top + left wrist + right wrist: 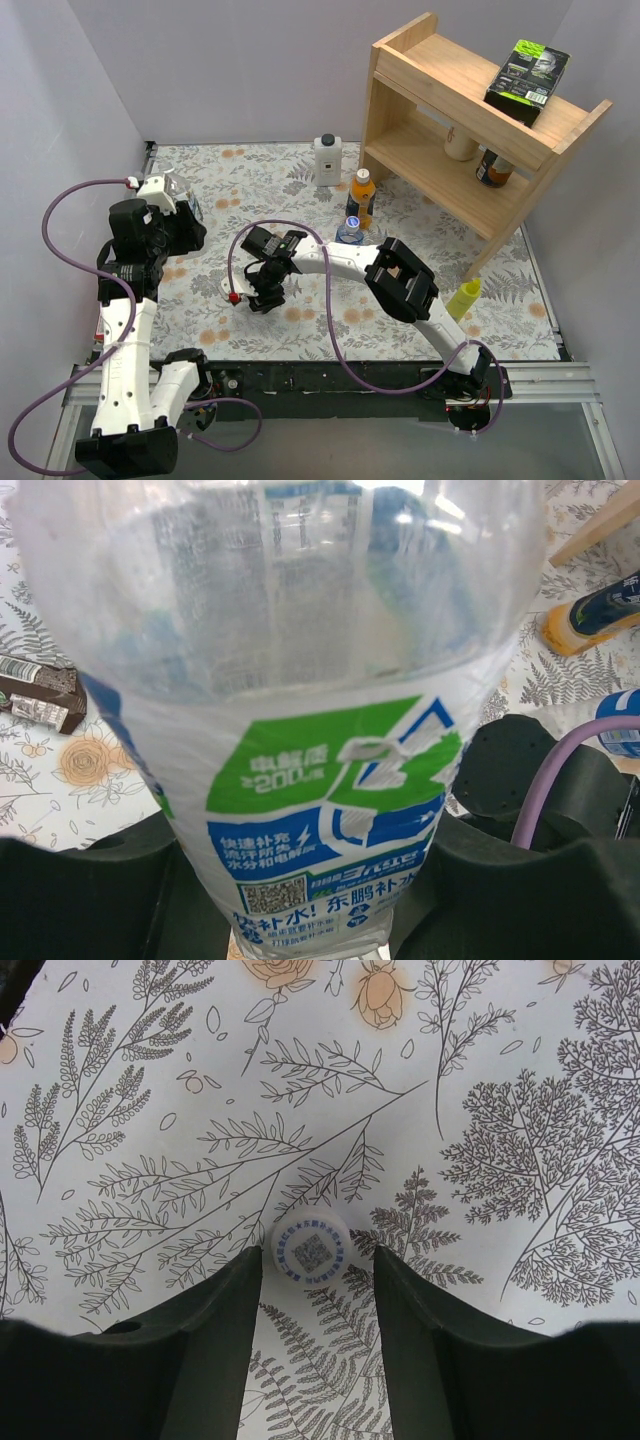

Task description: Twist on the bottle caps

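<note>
My left gripper (180,215) is shut on a clear bottle with a blue and green label (330,780), held at the left of the table (176,193). My right gripper (318,1260) is open and points down at the cloth near the table's middle (262,298). A whitish bottle cap with blue print (310,1247) lies flat between its fingertips, close to the left finger (235,1300). An orange bottle (362,190) and a second clear bottle with a blue cap on top (350,232) stand upright behind my right arm.
A white square bottle with a black cap (327,160) stands at the back. A wooden shelf (470,120) fills the back right, with a yellow squeeze bottle (463,297) near its foot. A brown packet (40,695) lies on the cloth.
</note>
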